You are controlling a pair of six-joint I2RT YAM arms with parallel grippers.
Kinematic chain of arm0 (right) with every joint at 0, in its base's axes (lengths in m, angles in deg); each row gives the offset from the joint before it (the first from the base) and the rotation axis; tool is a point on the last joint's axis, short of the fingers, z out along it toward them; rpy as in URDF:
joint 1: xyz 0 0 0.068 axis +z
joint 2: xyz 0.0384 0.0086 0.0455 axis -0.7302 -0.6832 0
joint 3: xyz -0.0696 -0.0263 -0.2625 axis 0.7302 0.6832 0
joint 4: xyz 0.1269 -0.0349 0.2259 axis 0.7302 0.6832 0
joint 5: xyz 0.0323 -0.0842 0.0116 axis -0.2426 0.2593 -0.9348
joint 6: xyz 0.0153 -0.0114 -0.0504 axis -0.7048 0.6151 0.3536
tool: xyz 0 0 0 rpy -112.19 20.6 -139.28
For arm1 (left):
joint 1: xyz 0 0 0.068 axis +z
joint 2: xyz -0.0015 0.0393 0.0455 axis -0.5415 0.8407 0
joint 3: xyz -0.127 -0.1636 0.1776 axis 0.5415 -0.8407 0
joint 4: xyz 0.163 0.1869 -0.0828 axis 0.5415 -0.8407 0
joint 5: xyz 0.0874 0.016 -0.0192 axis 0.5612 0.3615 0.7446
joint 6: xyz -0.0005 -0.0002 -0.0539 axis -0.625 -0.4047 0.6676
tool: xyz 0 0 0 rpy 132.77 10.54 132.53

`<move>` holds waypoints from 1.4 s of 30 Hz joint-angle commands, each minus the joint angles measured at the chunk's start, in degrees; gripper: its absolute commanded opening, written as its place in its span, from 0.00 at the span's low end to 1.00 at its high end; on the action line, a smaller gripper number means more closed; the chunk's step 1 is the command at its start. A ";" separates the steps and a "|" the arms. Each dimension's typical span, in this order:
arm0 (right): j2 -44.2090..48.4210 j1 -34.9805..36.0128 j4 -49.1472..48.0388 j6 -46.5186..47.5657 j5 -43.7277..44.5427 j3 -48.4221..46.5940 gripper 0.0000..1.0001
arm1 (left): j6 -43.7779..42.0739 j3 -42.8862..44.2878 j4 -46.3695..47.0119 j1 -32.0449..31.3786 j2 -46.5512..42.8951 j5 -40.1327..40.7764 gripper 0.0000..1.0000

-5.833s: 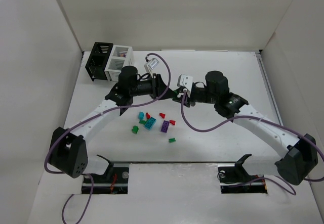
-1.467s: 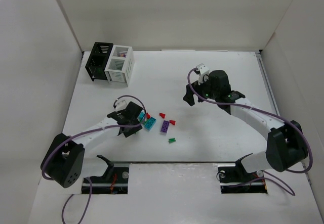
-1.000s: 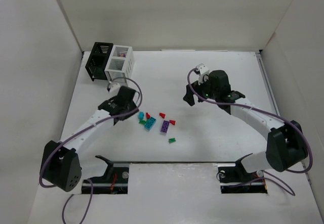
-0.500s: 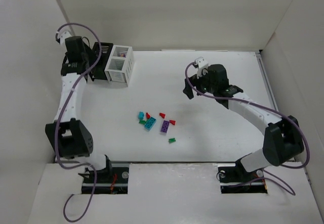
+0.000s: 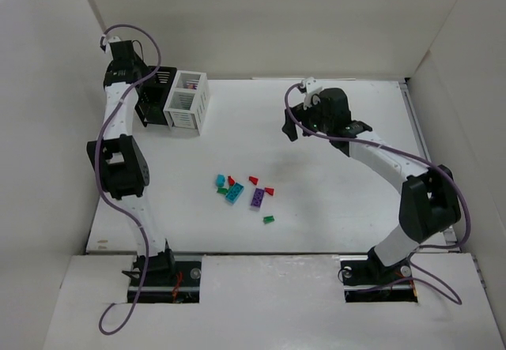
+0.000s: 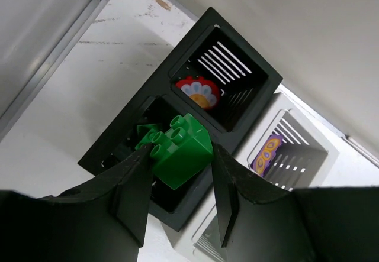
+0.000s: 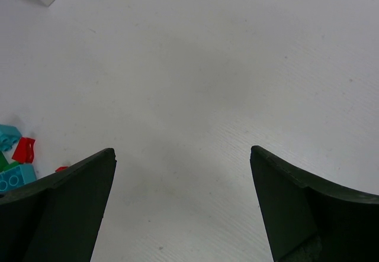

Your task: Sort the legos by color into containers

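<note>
**Green brick pinched over the black bin**

The green brick (image 6: 179,151) is hard, smooth, light plastic. By my judgement it won't give, but it could twist or slip. Take it by its flat side walls, as your left claw (image 6: 180,162) does now, clenched on it with the studs facing away from the wrist.

Just beyond the fingertips sits the black container (image 6: 155,83), with another green piece (image 6: 145,131) in its nearer compartment. The white container (image 6: 302,119) is to the claw's right.

Only the left wrist view shows the brick. The top view hides it, but gives you the loose legos (image 5: 241,192) well apart from that claw. It also shows your right claw (image 5: 291,125), spread wide and empty above the table (image 5: 356,208).
</note>
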 commanded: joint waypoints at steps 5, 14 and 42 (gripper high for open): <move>-1.48 -1.26 -1.46 -0.90 1.03 -2.59 1.00 | -1.29 -6.32 2.18 0.59 -5.52 -1.09 0.34; -2.01 -1.27 -1.46 -0.90 0.50 -2.59 1.00 | -1.81 -10.55 2.89 0.59 -4.73 -1.79 0.53; 11.44 19.56 8.30 4.03 8.14 14.45 1.00 | -1.65 -46.92 12.46 -12.58 -42.34 -7.15 1.00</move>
